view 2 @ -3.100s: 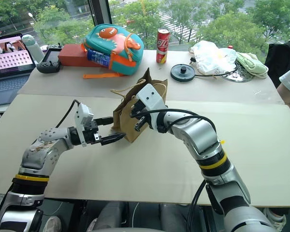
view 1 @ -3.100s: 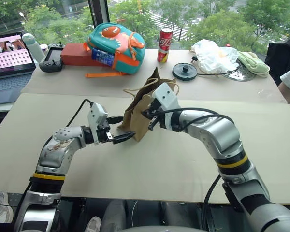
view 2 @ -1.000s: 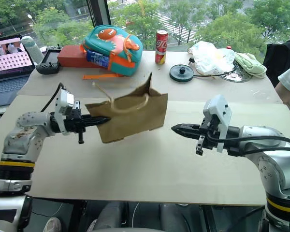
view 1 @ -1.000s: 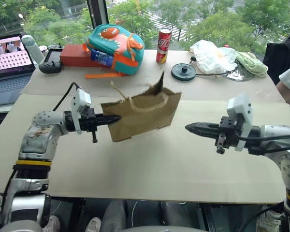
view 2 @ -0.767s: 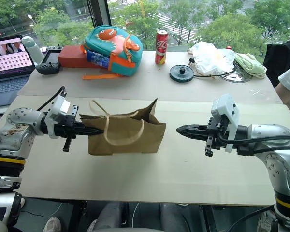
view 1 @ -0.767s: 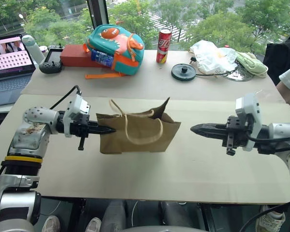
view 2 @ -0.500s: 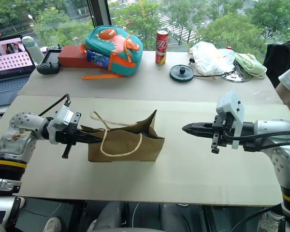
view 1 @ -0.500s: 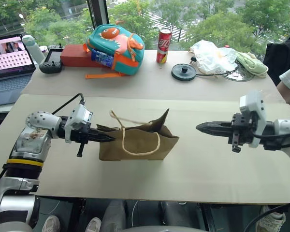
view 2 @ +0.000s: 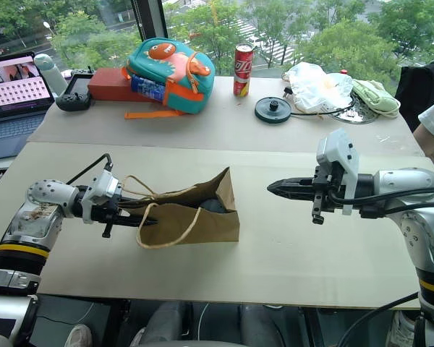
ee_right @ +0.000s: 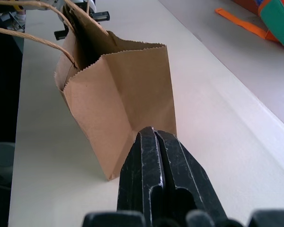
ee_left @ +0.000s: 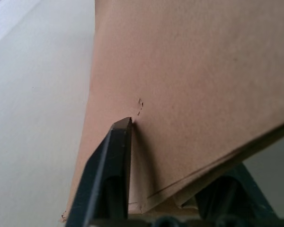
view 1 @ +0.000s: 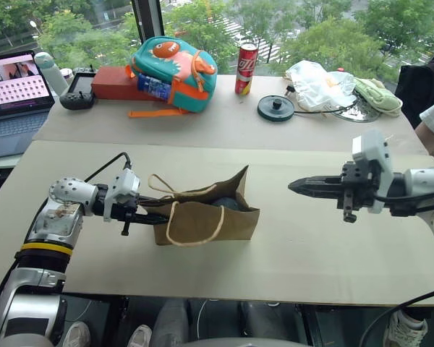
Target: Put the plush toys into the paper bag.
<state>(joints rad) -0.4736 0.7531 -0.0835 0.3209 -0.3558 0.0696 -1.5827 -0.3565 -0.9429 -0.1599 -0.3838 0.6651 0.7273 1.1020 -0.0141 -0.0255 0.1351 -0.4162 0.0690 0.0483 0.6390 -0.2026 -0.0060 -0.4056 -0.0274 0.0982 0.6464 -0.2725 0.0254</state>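
1. Near the front of the pale table, the paper bag stands upright, creased brown kraft with thin twine loop handles; something dark and grey-blue, perhaps a plush toy, sits inside its mouth.
2. At the bag's end, the left gripper has its black fingers parted, with the bag's edge between them.
3. Well apart on the other side, the right gripper points at the bag, fingers pressed together, empty.
4. Along the far edge lie a teal-and-orange backpack, red can, laptop and crumpled white plastic bag.
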